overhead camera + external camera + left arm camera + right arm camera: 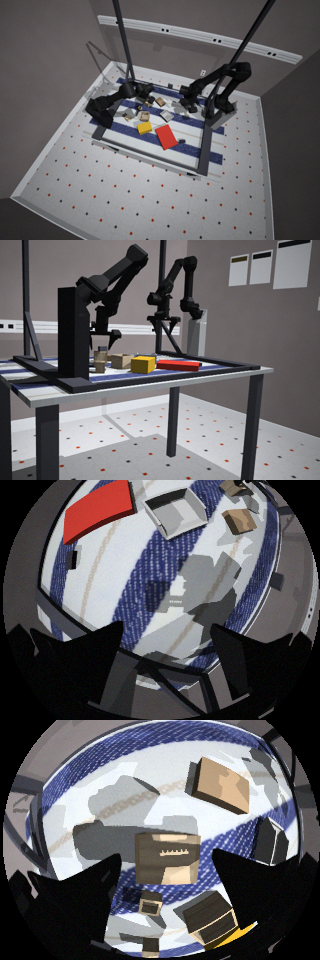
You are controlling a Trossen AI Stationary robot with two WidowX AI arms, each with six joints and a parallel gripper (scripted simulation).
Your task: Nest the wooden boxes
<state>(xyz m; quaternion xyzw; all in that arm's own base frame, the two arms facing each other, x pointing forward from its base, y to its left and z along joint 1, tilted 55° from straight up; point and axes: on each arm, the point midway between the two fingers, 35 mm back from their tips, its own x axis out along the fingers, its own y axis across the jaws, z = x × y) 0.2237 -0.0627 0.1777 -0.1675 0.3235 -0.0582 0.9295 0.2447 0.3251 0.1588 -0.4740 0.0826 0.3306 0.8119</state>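
Now, top view, right gripper (pixel 146 97) (pixel 100 348) (pixel 166 853): above the large wooden box (pixel 147 103) (pixel 100 356) (pixel 167 858).
Upright open box (pixel 144 116) (pixel 120 361) (pixel 210 917): near that gripper, toward the yellow block (pixel 144 127) (pixel 142 364) (pixel 232 937).
Left gripper (pixel 188 105) (pixel 163 332) (pixel 167 625): well apart from the wooden boxes; the grey tray (pixel 166 115) (pixel 146 355) (pixel 177 512) lies between it and the upright open box.
Exterior view, both grippers: raised over the table, fingers spread, grasping nothing.
Left wrist view, red block (pixel 166 136) (pixel 177 365) (pixel 100 510): beyond the left gripper's open fingers, beside the grey tray.
Right wrist view, large wooden box: below the gap between the right gripper's parted fingers, its open side hard to tell.
Small wooden box (pixel 139 107) (pixel 151 904): open side up, near that gripper.
Boxes: separate, none nested.
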